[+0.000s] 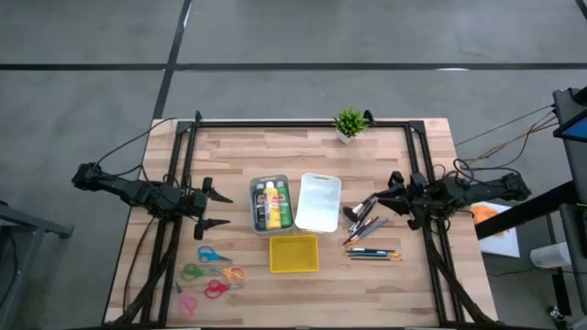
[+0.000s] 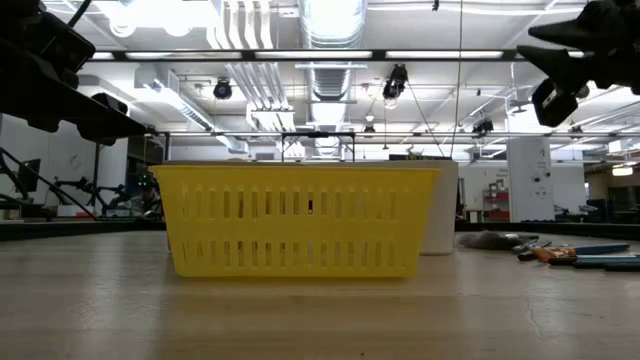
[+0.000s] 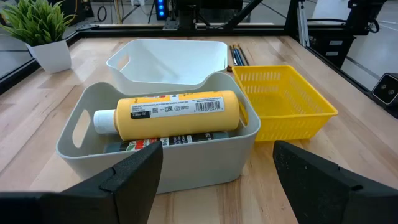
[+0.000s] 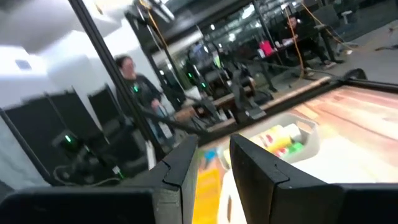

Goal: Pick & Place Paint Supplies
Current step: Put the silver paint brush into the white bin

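Note:
Three paint bottles lie side by side in a grey bin (image 1: 269,203): dark (image 1: 260,205), yellow (image 1: 272,203), green (image 1: 282,203). The left wrist view shows the yellow bottle (image 3: 174,112) lying on its side in the bin (image 3: 186,155). Several dark-handled brushes (image 1: 362,220) lie flat on the table at the right. My left gripper (image 1: 218,208) is open and empty, left of the grey bin. My right gripper (image 1: 389,192) hovers just right of the brushes, its fingers (image 4: 186,168) a narrow gap apart, holding nothing.
A white bin (image 1: 318,202) stands right of the grey one, and a yellow basket (image 1: 293,254) in front of them. Scissors (image 1: 213,271) lie at the near left. A small potted plant (image 1: 348,124) stands at the far edge. A person (image 4: 127,81) shows beyond the table.

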`<action>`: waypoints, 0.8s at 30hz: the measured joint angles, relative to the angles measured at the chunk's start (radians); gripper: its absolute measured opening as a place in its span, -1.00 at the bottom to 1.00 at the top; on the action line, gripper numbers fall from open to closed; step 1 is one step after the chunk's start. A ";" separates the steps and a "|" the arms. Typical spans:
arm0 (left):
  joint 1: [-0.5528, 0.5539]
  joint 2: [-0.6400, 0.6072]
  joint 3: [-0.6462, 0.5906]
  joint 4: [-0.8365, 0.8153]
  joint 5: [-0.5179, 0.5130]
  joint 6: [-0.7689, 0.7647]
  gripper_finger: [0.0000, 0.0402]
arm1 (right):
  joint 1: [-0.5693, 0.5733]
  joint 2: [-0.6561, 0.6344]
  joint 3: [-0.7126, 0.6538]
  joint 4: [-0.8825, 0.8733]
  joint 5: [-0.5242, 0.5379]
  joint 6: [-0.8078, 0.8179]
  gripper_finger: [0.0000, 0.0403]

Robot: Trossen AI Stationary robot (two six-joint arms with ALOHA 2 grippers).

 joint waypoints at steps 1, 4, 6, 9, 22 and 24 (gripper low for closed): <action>0.000 0.000 0.000 0.000 0.000 0.000 0.52 | 0.000 0.000 0.000 0.018 0.000 0.012 -0.54; 0.000 0.000 0.000 0.000 0.000 0.000 0.52 | 0.000 0.000 0.000 0.062 0.028 0.031 -0.54; 0.000 0.000 0.000 0.000 0.000 0.000 0.52 | 0.000 0.000 0.000 0.080 0.086 0.038 -0.54; 0.000 0.000 0.000 0.000 0.000 0.000 0.52 | 0.000 0.001 0.000 0.061 0.134 0.040 -0.54; 0.000 0.000 0.000 0.000 0.000 0.000 0.52 | -0.003 0.246 0.283 -0.415 0.213 0.078 -0.54; 0.000 0.000 0.000 0.000 0.000 0.000 0.52 | -0.003 0.330 0.360 -0.472 0.217 0.029 -0.54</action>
